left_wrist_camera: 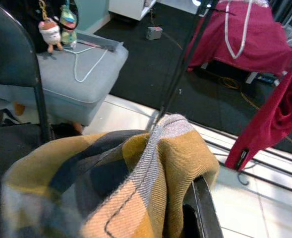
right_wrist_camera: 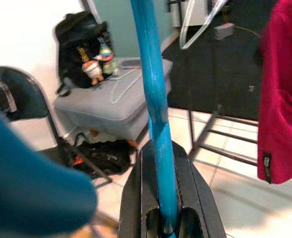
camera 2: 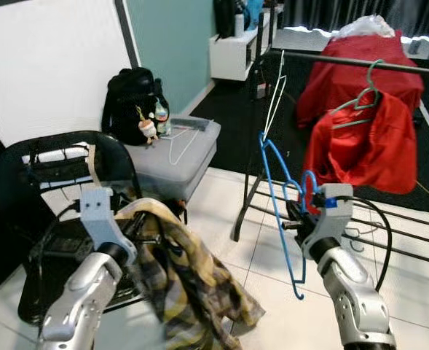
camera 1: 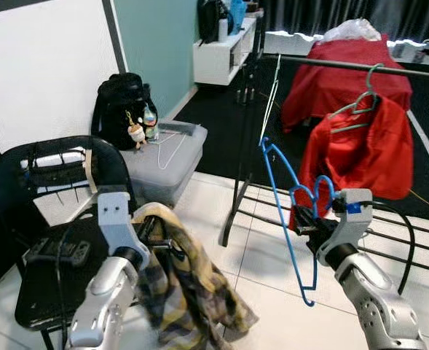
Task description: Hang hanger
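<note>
My right gripper (camera 1: 310, 223) is shut on a blue hanger (right_wrist_camera: 153, 89), held upright in front of the clothes rack with its hook near the wrist. The rack's dark rail (camera 1: 345, 64) runs across the upper right, above and beyond the blue hanger. On the rail hang a red garment (camera 1: 363, 149) on a green hanger (camera 1: 365, 98) and a thin white hanger (camera 1: 272, 91). My left gripper (camera 1: 152, 233) is shut on a yellow and grey plaid cloth (camera 1: 189, 288), which drapes down from it beside the chair.
A black chair (camera 1: 54, 240) stands at the lower left. Behind it are a grey storage box (camera 1: 178, 164) with a white hanger lying on it, and a black backpack (camera 1: 119, 109). The rack's lower bars (camera 1: 403, 233) cross the tiled floor. A red-covered piece of furniture (camera 1: 331, 80) stands further back.
</note>
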You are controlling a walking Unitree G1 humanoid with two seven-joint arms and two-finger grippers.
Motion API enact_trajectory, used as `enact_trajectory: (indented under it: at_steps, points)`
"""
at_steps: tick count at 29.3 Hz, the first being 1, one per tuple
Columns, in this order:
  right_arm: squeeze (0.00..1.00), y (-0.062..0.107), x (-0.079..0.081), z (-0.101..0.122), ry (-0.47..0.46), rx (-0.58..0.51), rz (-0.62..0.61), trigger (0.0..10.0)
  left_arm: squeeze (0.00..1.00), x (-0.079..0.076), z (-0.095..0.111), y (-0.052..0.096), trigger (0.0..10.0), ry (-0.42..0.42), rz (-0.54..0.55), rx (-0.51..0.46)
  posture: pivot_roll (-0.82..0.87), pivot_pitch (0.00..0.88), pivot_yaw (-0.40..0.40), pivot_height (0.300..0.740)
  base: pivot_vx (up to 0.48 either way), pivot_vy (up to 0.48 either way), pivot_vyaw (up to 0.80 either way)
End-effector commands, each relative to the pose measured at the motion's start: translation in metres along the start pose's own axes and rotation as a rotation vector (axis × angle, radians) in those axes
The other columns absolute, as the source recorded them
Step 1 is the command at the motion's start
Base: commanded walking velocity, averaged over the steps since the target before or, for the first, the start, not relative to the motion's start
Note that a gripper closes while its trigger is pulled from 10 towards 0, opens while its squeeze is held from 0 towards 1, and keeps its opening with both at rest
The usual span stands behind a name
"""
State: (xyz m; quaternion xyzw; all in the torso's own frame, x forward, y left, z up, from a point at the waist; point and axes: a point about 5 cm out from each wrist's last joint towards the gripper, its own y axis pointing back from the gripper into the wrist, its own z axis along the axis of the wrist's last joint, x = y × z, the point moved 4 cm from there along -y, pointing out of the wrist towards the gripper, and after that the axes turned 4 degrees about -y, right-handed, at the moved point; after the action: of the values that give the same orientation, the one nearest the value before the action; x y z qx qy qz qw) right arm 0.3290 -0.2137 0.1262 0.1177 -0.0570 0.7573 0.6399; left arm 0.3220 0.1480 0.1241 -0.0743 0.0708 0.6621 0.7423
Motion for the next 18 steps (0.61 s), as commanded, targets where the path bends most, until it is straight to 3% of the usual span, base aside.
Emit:
enact_trajectory:
  at_steps: [1, 5, 12, 18]
  points:
    - [0.00, -0.003, 0.003, 0.002, -0.024, -0.021, 0.012, 10.0, 0.00, 0.008, 0.007, 0.004, 10.0, 0.017, 0.018, -0.039, -0.08, 0.000, -0.032, 0.740, 0.000, 0.000, 0.69]
    - [0.00, -0.009, 0.010, 0.003, -0.024, -0.025, 0.041, 10.0, 0.00, 0.009, 0.007, 0.005, 10.0, 0.035, 0.049, -0.048, -0.08, 0.000, -0.052, 0.740, 0.000, 0.000, 0.68]
    - [0.00, -0.016, 0.022, 0.003, -0.004, -0.023, 0.112, 10.0, 0.00, -0.005, 0.006, -0.002, 10.0, 0.006, 0.024, -0.047, -0.10, 0.000, -0.046, 0.740, 0.000, 0.000, 0.67]
    - [0.00, -0.016, 0.030, 0.001, 0.065, -0.027, 0.151, 10.0, 0.00, -0.013, 0.003, -0.010, 10.0, -0.085, -0.021, -0.031, -0.12, 0.000, -0.019, 0.740, 0.000, -0.449, 0.66]
